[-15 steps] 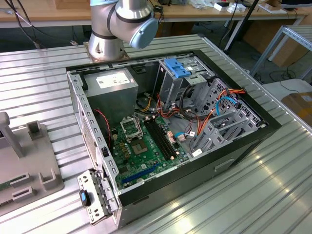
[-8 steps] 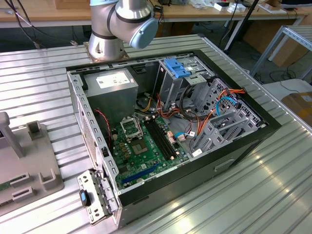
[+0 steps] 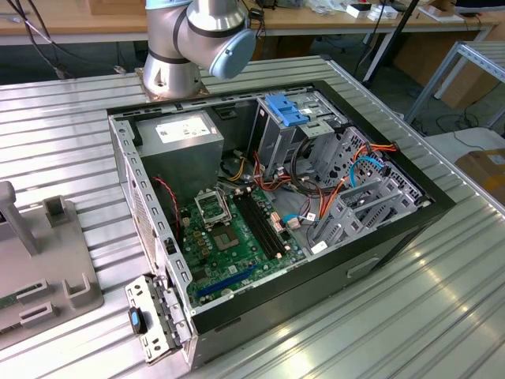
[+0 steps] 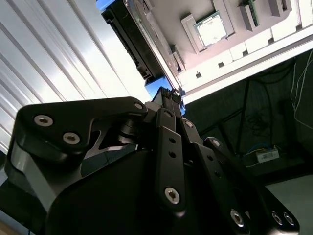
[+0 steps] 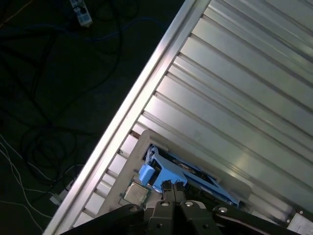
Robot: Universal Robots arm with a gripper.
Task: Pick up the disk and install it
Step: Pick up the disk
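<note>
In both wrist views the disk [image 5: 195, 176] [image 4: 137, 44], a dark slab edged with a bright blue carrier frame, rests in a grey holder [image 5: 142, 142] near the ribbed table's edge. My gripper [image 5: 171, 187] [image 4: 173, 95] is right at the frame's end. Its black fingers are drawn close together, with blue plastic showing at their tips. The disk lies against the holder.
The open computer case [image 3: 276, 197] sits mid-table with its motherboard, cables and a metal drive cage topped by a fixed blue bracket [image 3: 284, 106]. The arm's base [image 3: 189, 39] stands behind it. The grey holder [image 3: 47, 268] is at the exterior view's left. Past the table edge lie floor cables [image 5: 44, 122].
</note>
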